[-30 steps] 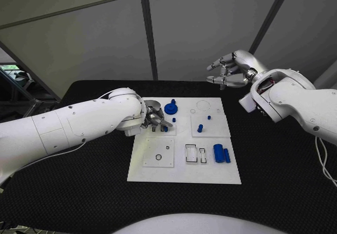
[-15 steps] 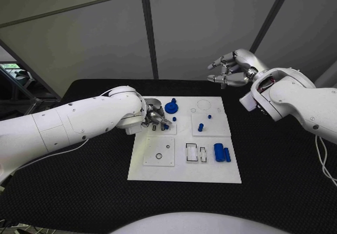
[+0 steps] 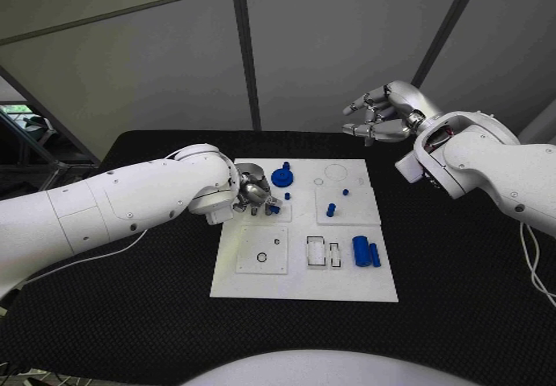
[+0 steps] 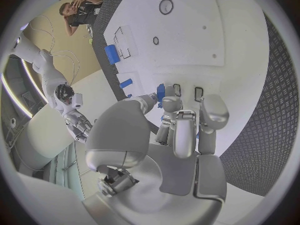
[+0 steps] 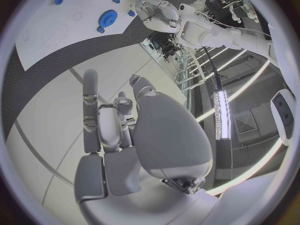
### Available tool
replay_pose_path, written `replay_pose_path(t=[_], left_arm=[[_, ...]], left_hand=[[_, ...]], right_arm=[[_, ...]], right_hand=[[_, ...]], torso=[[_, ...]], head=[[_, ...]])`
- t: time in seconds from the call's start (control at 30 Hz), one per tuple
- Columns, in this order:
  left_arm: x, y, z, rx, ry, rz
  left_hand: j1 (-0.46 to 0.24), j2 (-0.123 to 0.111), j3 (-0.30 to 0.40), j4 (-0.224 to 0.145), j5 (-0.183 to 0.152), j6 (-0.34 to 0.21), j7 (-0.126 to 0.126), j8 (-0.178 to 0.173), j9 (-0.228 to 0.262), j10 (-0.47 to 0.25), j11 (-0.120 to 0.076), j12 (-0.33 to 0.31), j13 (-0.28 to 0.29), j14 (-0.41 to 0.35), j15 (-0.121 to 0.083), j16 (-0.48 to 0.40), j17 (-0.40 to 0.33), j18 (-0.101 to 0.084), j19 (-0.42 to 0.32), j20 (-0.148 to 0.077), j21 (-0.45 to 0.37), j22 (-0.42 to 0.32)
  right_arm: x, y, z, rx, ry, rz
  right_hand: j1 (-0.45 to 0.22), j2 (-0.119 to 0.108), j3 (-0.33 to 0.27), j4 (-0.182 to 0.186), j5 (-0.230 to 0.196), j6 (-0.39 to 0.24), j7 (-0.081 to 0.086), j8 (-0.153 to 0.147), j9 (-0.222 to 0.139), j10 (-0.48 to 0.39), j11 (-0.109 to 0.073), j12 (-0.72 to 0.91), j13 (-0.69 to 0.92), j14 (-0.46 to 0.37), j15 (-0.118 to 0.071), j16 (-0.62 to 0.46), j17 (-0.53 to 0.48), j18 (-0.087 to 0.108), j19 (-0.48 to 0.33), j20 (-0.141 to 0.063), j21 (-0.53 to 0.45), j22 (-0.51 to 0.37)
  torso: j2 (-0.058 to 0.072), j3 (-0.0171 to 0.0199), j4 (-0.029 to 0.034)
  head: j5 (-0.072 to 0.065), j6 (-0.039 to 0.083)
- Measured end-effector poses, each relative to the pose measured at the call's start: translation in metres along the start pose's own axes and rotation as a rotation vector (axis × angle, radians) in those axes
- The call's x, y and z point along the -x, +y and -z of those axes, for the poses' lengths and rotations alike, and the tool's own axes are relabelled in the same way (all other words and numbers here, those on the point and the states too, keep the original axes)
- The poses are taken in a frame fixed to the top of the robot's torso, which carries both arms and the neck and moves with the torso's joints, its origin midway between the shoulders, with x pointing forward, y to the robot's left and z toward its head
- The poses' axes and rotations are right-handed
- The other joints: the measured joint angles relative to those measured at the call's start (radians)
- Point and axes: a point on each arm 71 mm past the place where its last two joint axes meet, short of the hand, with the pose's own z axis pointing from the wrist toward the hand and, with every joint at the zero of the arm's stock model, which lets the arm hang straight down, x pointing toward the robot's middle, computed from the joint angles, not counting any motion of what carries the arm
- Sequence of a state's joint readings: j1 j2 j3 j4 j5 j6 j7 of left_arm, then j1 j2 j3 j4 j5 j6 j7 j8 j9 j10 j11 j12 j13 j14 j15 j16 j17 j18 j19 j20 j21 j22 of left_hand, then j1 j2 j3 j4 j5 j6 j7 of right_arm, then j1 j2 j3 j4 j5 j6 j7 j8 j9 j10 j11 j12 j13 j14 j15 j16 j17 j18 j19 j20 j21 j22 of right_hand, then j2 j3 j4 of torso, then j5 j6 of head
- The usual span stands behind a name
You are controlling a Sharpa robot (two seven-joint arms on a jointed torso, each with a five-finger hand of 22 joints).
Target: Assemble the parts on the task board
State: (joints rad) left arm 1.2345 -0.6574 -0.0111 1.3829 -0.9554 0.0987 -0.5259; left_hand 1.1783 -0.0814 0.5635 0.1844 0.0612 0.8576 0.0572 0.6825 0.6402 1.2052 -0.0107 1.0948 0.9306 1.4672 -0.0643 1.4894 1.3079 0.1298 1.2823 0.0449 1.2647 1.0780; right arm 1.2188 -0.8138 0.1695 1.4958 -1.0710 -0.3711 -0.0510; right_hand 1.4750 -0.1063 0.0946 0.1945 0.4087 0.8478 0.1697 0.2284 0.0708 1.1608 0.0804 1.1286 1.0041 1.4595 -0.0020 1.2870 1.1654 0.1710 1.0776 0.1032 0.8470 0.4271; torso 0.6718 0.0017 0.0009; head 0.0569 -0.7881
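Over the last sec we see little change: the left hand (image 3: 257, 195) has stayed over the left-far part of the task board (image 3: 304, 277), with only a slight shuffle of arm and fingers. The right hand (image 3: 380, 114) has stayed raised beyond the board's far-right corner, well apart from it. We read that as fine positioning, not a new step: the part is prob. being lined up, and no part has visibly gone in yet.

Left hand: fingers curled in close round a small blue peg (image 3: 272, 210), which sits at the fingertips, at the hand's right side. In the left wrist view the peg (image 4: 160, 92) shows between thumb and finger, so we judge it's pinched, not let go. Whether it's above the board or touching it, we can't tell.

Right hand: fingers loosely bent, apart, nothing in them, so free.

Other parts on the board: the blue gear (image 3: 283, 178) lies just far-right of the left hand, very near the fingers. Two small pegs (image 3: 330, 211) stand right of it, mid-board. A pair of blue cylinders (image 3: 365, 252) lies near-right, well apart from both hands. Empty slots (image 3: 316, 251) sit just left of those cylinders.
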Motion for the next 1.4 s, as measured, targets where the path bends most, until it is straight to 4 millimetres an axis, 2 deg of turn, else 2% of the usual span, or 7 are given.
replay_pose_path(t=[0.17,0.23,0.33,0.63,0.73,1.13,1.4], left_arm=[[0.001,0.001,0.003,-0.005,-0.026,0.022],[0.001,0.001,0.005,-0.008,-0.041,0.031],[0.001,0.0,0.007,-0.014,-0.065,0.04],[-0.003,-0.003,0.012,-0.032,-0.145,0.039],[-0.006,-0.004,0.013,-0.038,-0.168,0.026],[-0.014,0.002,0.009,-0.027,-0.209,-0.029],[-0.016,0.003,0.007,-0.023,-0.214,-0.054]], left_hand=[[-0.013,-0.003,0.016,-0.009,0.0,0.0,0.0,0.004,0.012,0.005,0.0,0.009,0.011,0.0,0.0,0.0,0.0,0.0,0.0,0.0,0.0,0.008],[-0.013,-0.003,0.018,-0.007,0.0,0.0,-0.001,0.004,0.013,0.009,-0.002,0.011,0.012,0.0,0.0,0.0,0.0,0.0,0.0,0.0,0.0,0.011],[-0.017,-0.007,0.019,-0.008,0.0,-0.006,-0.002,0.004,0.016,0.009,-0.002,0.016,0.018,0.0,0.0,0.0,0.0,0.0,0.0,0.0,0.0,0.018],[-0.027,-0.006,0.032,-0.015,-0.001,-0.007,0.0,0.008,0.021,0.023,-0.002,0.028,0.033,0.0,0.0,0.0,0.0,0.0,0.008,0.0,0.01,0.033],[-0.027,-0.006,0.034,-0.018,-0.002,-0.007,0.0,0.008,0.021,0.023,-0.002,0.028,0.035,0.0,0.0,0.0,0.0,0.0,0.011,0.004,0.01,0.035],[-0.027,-0.006,0.038,-0.016,-0.004,-0.007,0.0,0.012,0.023,0.027,-0.004,0.034,0.039,0.0,0.0,0.0,0.0,-0.001,0.015,0.0,0.013,0.041],[-0.027,-0.006,0.039,-0.017,-0.008,-0.007,0.0,0.012,0.023,0.028,-0.003,0.034,0.044,0.0,0.0,0.0,0.0,-0.001,0.015,0.0,0.013,0.044]], right_arm=[[0.001,-0.002,0.0,-0.004,0.001,0.002],[0.001,-0.002,0.0,-0.006,0.002,0.003],[0.003,-0.004,0.002,-0.011,0.001,0.006],[0.003,-0.002,0.005,-0.005,0.007,0.02],[0.003,-0.003,0.005,-0.005,0.006,0.027],[0.002,-0.003,0.005,-0.003,0.005,0.045],[0.002,-0.002,0.005,0.0,0.006,0.051]], right_hand=[[-0.004,-0.004,0.003,0.003,0.0,0.0,0.0,0.004,0.0,-0.004,-0.004,-0.006,-0.003,-0.004,0.004,-0.009,-0.009,0.0,0.0,0.0,0.0,-0.002],[-0.004,-0.004,0.003,0.003,0.0,0.0,0.0,0.004,0.0,-0.007,0.0,-0.006,-0.003,-0.004,0.004,-0.009,-0.011,0.0,0.0,0.0,-0.004,-0.002],[-0.004,-0.004,0.003,0.003,0.0,0.0,0.0,0.004,0.0,-0.007,0.0,-0.006,-0.003,-0.004,0.004,-0.009,-0.01,0.0,0.0,0.0,-0.004,-0.002],[-0.004,-0.004,0.003,0.003,0.0,0.0,0.0,0.004,0.0,-0.007,0.0,-0.006,-0.003,-0.004,0.004,-0.009,-0.009,0.0,0.0,0.0,-0.004,-0.001],[-0.004,-0.004,0.003,0.003,0.0,0.0,0.0,0.004,0.0,-0.007,0.0,-0.006,-0.003,-0.004,0.004,-0.009,-0.009,0.0,0.0,0.0,-0.004,-0.002],[-0.004,-0.004,0.003,0.003,0.0,0.0,0.0,0.004,0.0,-0.007,0.0,-0.006,-0.003,-0.004,0.004,-0.009,-0.009,0.0,0.0,0.0,-0.004,-0.002],[-0.004,-0.004,0.003,0.003,0.0,0.0,0.0,0.004,0.0,-0.007,0.0,-0.006,-0.003,-0.004,0.004,-0.009,-0.009,0.0,0.0,0.0,-0.004,-0.002]], torso=[[0.0,0.0001,0.0005],[0.0,0.0002,0.0005],[0.0,0.0008,0.0022],[-0.004,0.0015,0.0186],[-0.005,0.0027,0.0211],[-0.003,0.003,0.0219],[-0.002,0.0027,0.0219]], head=[[0.002,0.0],[0.003,0.0],[0.002,-0.004],[-0.004,-0.009],[-0.005,-0.011],[-0.005,-0.012],[-0.005,-0.017]])
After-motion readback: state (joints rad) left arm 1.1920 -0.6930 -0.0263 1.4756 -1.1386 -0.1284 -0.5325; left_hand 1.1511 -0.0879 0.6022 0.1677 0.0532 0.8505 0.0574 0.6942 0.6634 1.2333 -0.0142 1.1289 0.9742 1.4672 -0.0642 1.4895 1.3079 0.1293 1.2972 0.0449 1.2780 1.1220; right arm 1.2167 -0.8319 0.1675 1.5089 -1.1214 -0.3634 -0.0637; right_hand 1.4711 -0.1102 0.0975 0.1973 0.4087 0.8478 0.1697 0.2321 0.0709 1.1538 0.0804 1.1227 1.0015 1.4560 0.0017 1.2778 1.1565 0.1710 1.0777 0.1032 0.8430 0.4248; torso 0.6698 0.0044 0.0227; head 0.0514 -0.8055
